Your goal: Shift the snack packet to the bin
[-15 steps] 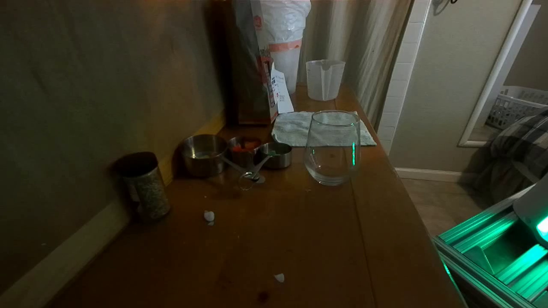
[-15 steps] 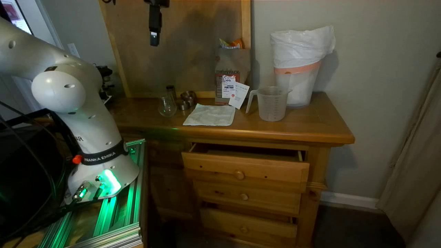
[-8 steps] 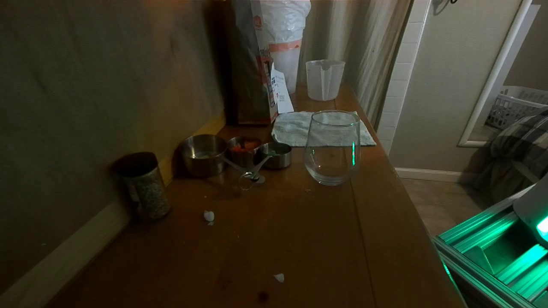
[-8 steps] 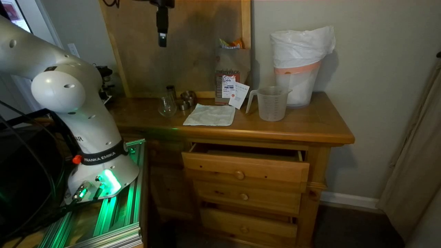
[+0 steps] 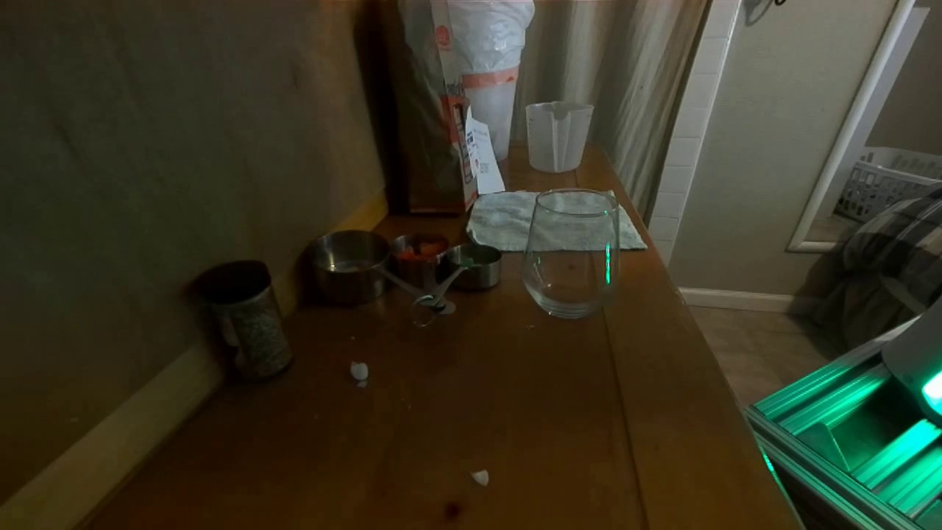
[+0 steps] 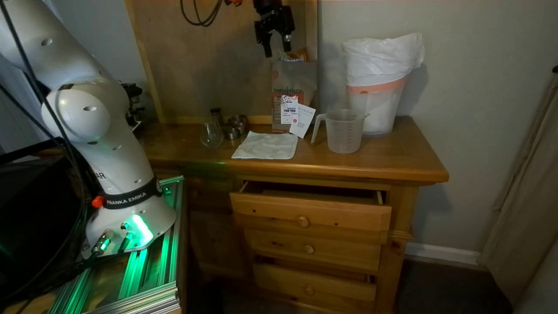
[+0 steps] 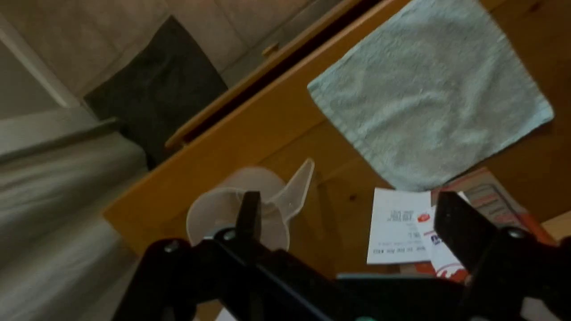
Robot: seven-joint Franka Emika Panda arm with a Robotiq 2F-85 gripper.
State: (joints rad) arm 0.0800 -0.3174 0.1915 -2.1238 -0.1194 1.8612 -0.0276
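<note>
Hanging over the desk [image 6: 403,161], the end effector [image 6: 277,49] had its fingers [image 7: 250,214] spread wide apart. The snack packet [image 6: 300,55], orange and yellow, poked up from the mouth of the upright paper bag [image 6: 301,78], its lower part hidden; in an exterior view one fingertip appeared just beside it, though whether the two touched, I could not tell. To the right of the bag in that view stood the bin [image 6: 379,104], topped by a white liner [image 6: 383,61], with a clear measuring jug [image 6: 344,133] partly in front of it. A printed slip [image 6: 302,121] hung tilted at the bag's front, and a pale cloth [image 6: 266,146] lay flat nearby. On the cloth's far side from the bin stood a stemless glass [image 5: 570,272] near three metal cups [image 5: 419,271], and a dark-lidded jar [image 5: 254,331] stood close to the wooden back panel [image 5: 184,184].
</note>
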